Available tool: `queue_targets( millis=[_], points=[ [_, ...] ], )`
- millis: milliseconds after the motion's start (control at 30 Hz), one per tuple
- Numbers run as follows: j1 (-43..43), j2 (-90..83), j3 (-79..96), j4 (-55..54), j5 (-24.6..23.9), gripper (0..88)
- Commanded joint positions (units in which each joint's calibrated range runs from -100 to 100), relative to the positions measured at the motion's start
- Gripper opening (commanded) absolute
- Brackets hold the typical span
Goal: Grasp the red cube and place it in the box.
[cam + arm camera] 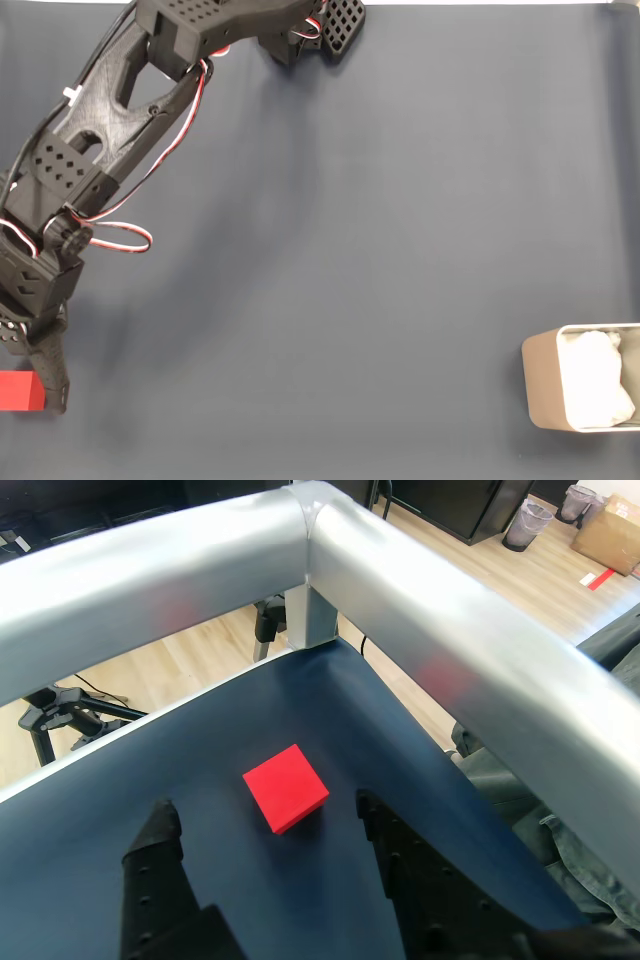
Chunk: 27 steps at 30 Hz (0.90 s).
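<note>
A black 3D-printed robot arm reaches down the left side of the fixed view, across a dark blue counter point(400, 250), toward the lower-left corner. There the red cube point(20, 390) sits at the picture's left edge, partly cut off, with one dark finger of the pincer point(35, 385) just beside it on its right.

In the wrist view, the red cube point(286, 788) lies flat on the counter point(90, 840), turned so that one corner points roughly toward the camera. The pincer point(268, 820) is released — its two black fingers stand wide apart, one tip to the left of the cube and one to the right, neither touching it. The cube lies between them and slightly beyond their tips. Behind it, a silver metal rail point(420, 600) frames the corner of the counter.

The box point(580, 390), beige with white wadding point(597, 385) inside, rests at the lower-right edge of the fixed view, well apart from the cube.

Likely risks from here: because the cube is rotated, closing fingers may meet its corners instead of its flat faces and twist or squirt it away. The cube also lies near the counter's corner, so a nudge could push it toward the rail — or the grip may catch only its near edge.
</note>
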Motion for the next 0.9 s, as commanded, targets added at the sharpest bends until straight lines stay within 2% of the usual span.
queue_targets(
  millis=[0, 867],
  points=[
    [0.7, 0.4, -4.6, -1.7, -0.1, 41.9],
    [-1.4, 7.6, -9.1, -5.4, -1.7, 43.8]
  ],
)
